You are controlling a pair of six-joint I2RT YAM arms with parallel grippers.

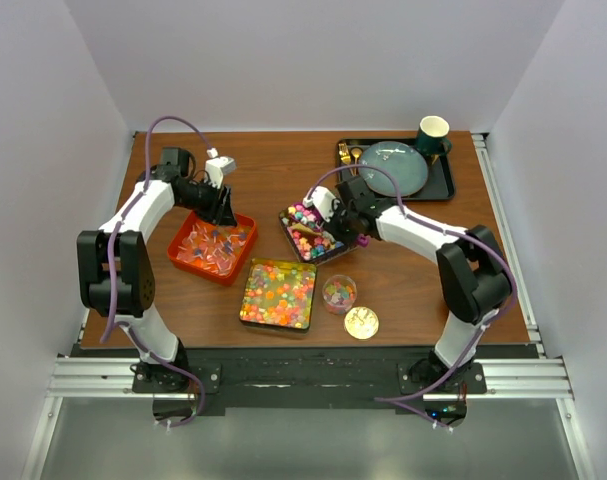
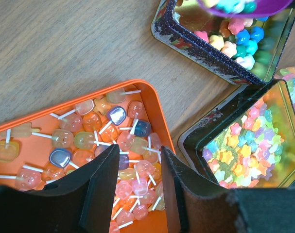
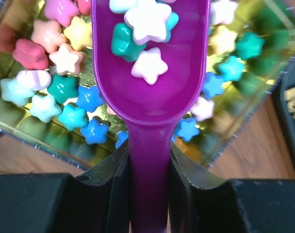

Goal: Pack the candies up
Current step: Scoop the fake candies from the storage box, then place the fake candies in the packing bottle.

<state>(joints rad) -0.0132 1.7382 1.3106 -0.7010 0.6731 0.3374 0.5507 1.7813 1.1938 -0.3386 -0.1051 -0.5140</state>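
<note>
Candies (image 3: 148, 65) look glossy, scoop (image 3: 152, 104) smooth plastic, tin (image 3: 276, 36) mirrored metal.

**Worktop** (image 1: 283, 160): brown wood-grain board, rectangular, with white walls on three sides.

Lying directly on it:
- **Orange tray** (image 1: 241, 253): shallow, with rounded corners. It sits left of centre, turned cornerwise to the board's edges.
- **Dark-walled square tin** (image 2: 196, 48): lidless, with a gold interior. It sits at centre, also turned cornerwise, near the orange tray but apart from it, with bare wood between them.
- **Gold square tin** (image 1: 244, 295): lidless, near the front edge, in front of the other two.
- **Round clear tub** (image 1: 339, 278): lidless, just right of the gold tin.
- **Round gold lid** (image 1: 361, 322): flat, just beside the tub and nearer the front.
- **Black tray** (image 1: 438, 185): rectangular, in the far right corner, close to the dark-walled tin.
</note>
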